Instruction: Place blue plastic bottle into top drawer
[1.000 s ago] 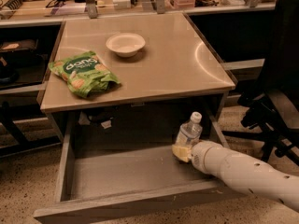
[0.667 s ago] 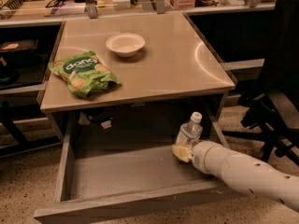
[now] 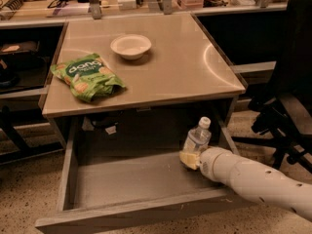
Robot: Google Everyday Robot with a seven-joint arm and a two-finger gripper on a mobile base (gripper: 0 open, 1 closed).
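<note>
Gripper: the gripper (image 3: 190, 159) is sitting inside the top drawer (image 3: 126, 179), on its right side towards the back, with the white arm (image 3: 258, 182) reaching in from the lower right.
Claw state: it's opening at the lower part of the blue plastic bottle (image 3: 197, 139).
Bottle: it's leaning a bit, white cap pointing up and right, just under the table (image 3: 185, 57) edge. Can't tell if it's touching the drawer floor.
Drawer: it's hanging wide open.
Tabletop: 1 white bowl (image 3: 130, 46) is sitting near the back, and 1 green snack bag (image 3: 87, 76) is lying front-left.
</note>
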